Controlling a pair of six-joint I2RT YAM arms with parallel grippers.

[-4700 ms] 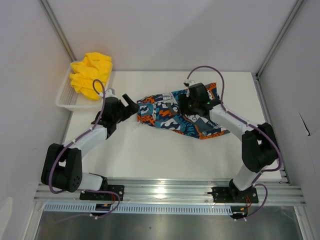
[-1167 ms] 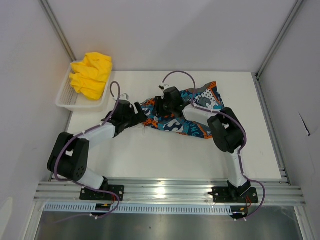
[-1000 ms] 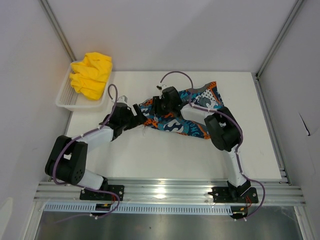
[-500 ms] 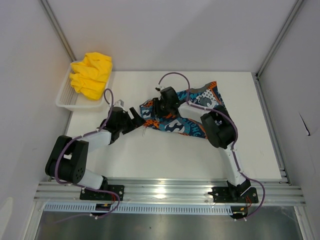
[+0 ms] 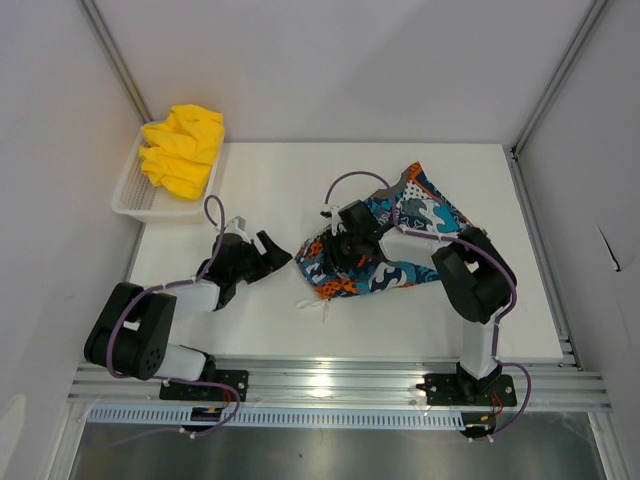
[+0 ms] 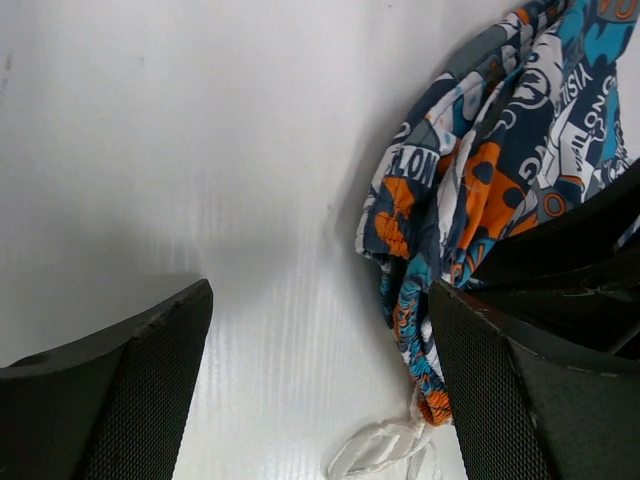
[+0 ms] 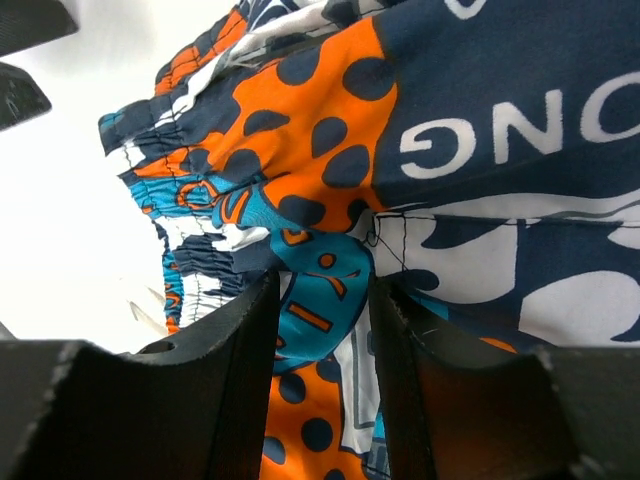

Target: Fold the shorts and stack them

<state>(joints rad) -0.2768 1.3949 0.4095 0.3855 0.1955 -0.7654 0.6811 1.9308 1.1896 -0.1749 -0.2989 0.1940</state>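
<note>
Dragging printed shorts [image 5: 420, 215] nearer, right claw [image 5: 340, 250]

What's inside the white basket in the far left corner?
The yellow shorts lie bunched in the basket, rising above its rim. Anything under them is covered.

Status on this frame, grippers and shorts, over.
Left gripper open, empty, beside printed shorts. Right gripper part open on printed shorts, bunched, unfolded. Yellow shorts in basket. Nothing in the way.

printed shorts [image 5: 420, 212]: dragged nearer, bunched | left end effector [image 5: 272, 250]: open, backed off
</note>
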